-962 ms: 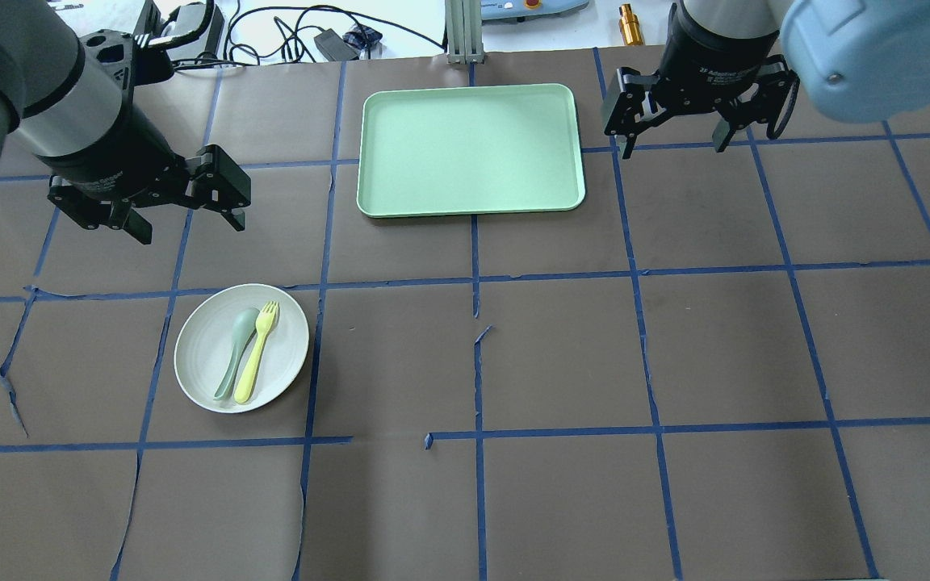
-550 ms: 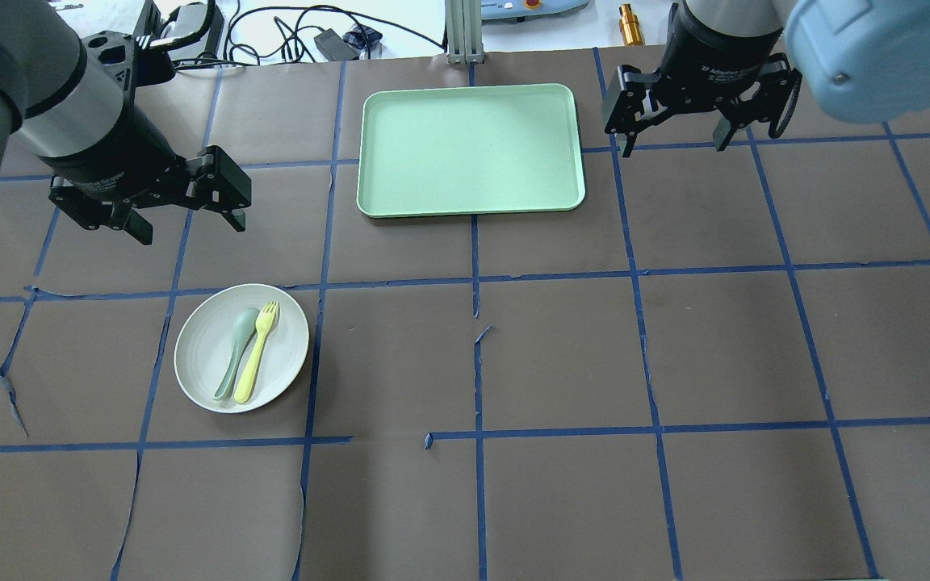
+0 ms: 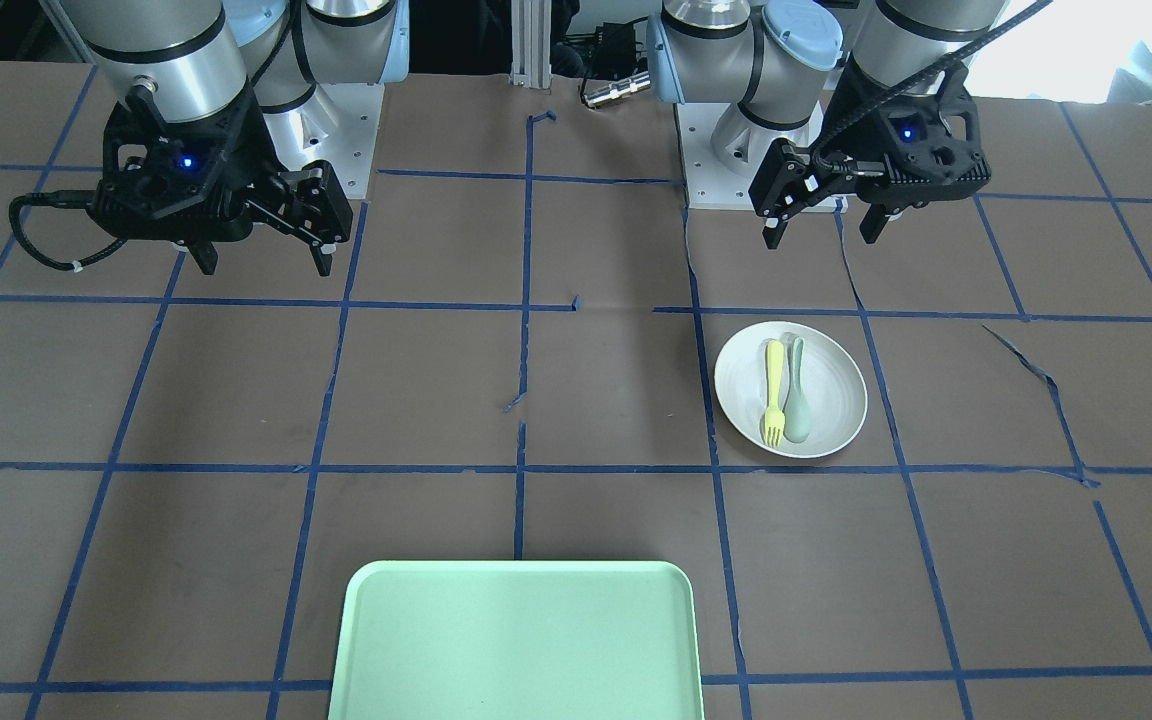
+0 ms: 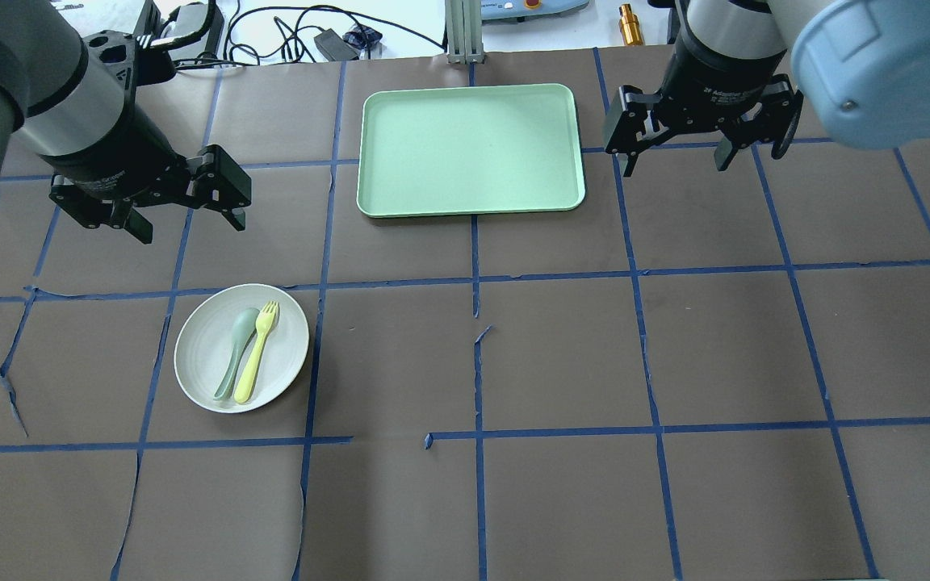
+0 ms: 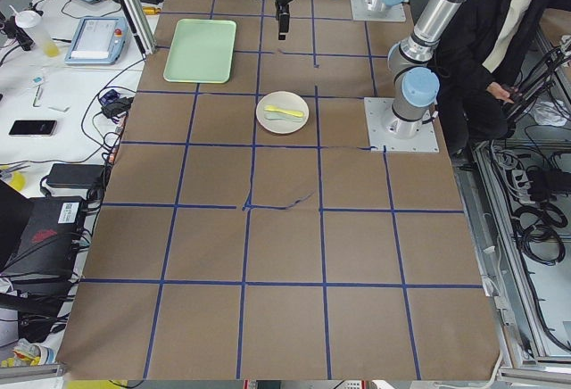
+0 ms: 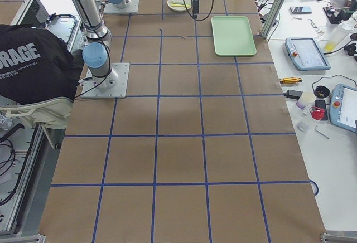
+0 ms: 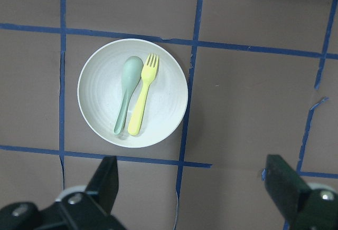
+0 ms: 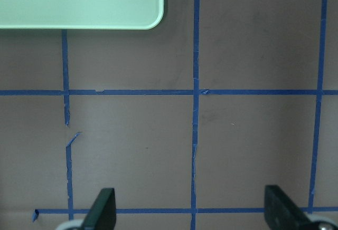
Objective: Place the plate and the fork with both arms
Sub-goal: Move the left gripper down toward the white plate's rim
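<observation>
We see a brown tabletop [image 4: 562, 355] marked into squares by blue tape [image 4: 643, 274], and over it two arms: the left arm [image 4: 69, 89] reaches in over the robot's left half and the right arm [image 4: 723, 40] over its right half. Next in size is the mint-green tray [image 4: 469, 149], which lies flat at the far middle of the tabletop and carries nothing. The left gripper [image 4: 190, 230] hangs above the tabletop with its fingers spread wide, released and gripping nothing; in its wrist view the plate sits ahead of the fingers, apart from them. The right gripper [image 4: 675, 167] is likewise released, fingers wide apart and bare, held in the air just off the tray's right side; its wrist view takes in one rounded corner of the tray and bare tabletop below. The plate [image 4: 198, 363], round and white, rests flat on the tabletop in the robot's left half, well apart from the tray and nearer the robot than it. On the plate lies the grey-green spoon [image 4: 235, 347], and just beside it, on the side toward the tabletop's middle, lies the pale yellow fork [image 4: 257, 351], its tines pointing away from the robot. We cannot tell whether spoon and fork touch.
</observation>
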`<state>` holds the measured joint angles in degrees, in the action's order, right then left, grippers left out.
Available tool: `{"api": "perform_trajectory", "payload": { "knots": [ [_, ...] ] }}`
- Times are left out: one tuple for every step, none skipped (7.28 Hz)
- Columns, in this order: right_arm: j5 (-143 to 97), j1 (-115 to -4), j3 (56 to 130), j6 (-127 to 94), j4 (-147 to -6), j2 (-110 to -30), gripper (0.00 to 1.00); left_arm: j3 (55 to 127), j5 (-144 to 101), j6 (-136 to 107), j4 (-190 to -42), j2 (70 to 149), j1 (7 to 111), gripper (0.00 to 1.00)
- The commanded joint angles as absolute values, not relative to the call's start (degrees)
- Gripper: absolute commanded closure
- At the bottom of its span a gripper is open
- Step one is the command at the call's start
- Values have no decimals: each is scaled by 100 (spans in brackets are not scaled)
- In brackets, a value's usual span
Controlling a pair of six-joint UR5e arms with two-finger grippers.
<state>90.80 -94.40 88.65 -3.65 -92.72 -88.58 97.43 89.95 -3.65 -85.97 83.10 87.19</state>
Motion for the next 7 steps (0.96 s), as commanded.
{"api": "perform_trajectory", "payload": {
  "knots": [
    [9070,-9439,8930,-360,-9316,-8877,0,9756,9009,-265,-8569,8349,8719,0],
    [9070,-9439,8904,-352,-9316,-8851,0,9817,8965,-116,-8561,8367,8510,0],
    [9070,-9439,8921,-360,-9316,-8851,0,10087,8921,538,-8491,8419,7899,0],
    [9062,-9439,8938,-360,-9316,-8859,0,10464,8555,1354,-8351,8429,7188,0],
    [9062,-9439,8947,-360,-9316,-8851,0,10929,8265,1989,-7888,8437,6702,6],
    [9062,-9439,8956,-360,-9316,-8851,0,11534,8297,2465,-7223,8472,6375,6],
    [9062,-9439,8965,-360,-9316,-8851,0,12210,8297,2626,-6302,8681,6059,7]
  ]
}}
